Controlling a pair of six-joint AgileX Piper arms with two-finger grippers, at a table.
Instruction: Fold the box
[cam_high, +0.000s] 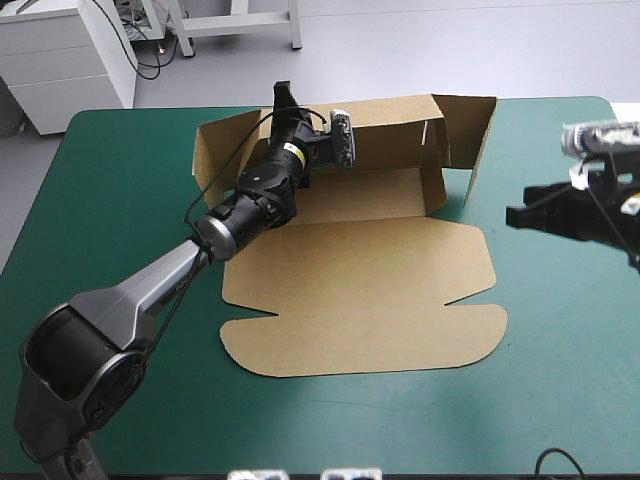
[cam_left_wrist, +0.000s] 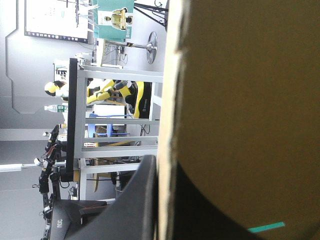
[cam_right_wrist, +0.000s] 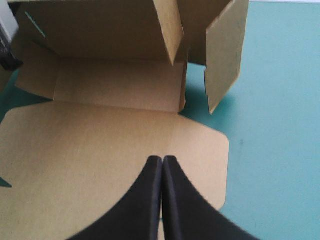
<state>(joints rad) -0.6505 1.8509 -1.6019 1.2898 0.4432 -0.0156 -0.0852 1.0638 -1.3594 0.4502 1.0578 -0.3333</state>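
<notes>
Left jaws clamped on box (cam_high: 360, 290) back wall; right jaws pressed together, empty, hung apart beside box.

Quick tally: I'm counting just one brown box (cam_high: 370, 195) sitting on the one teal-green tabletop (cam_high: 120, 220), and it's showing one big lid (cam_high: 360, 300) lying flat. Two pincers are showing up in the overhead shot, one left pincer (cam_high: 283, 92) and one right pincer (cam_high: 512, 215). Each of them is carrying two black fingers (cam_right_wrist: 145, 200), so that's adding up to four fingers in all.
</notes>
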